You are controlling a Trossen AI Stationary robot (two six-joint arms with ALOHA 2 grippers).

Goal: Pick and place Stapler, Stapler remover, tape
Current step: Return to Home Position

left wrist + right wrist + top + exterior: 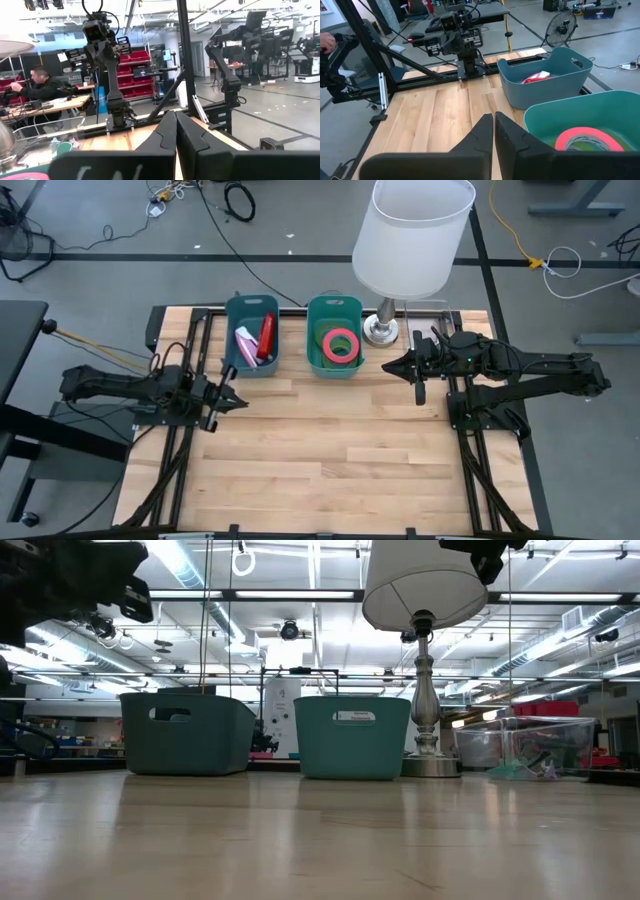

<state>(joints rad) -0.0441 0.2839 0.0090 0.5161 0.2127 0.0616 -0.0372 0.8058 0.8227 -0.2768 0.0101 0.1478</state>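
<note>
A red stapler (266, 338) and a pink staple remover (244, 345) lie inside the left teal bin (252, 310). A pink tape roll (340, 345) lies flat in the right teal bin (335, 305); the right wrist view shows the tape roll (585, 137) too. My left gripper (240, 401) hovers shut above the table, just in front of the left bin. My right gripper (388, 365) hovers shut to the right of the tape's bin. Both hold nothing. In the wrist views the left gripper (175, 131) and the right gripper (493, 131) show closed fingers.
A table lamp with a white shade (412, 235) stands on its metal base (380, 330) at the far edge, right of the bins and close to my right arm. A clear plastic box (525, 745) sits just right of the lamp. Bare wood (330, 450) fills the table's near half.
</note>
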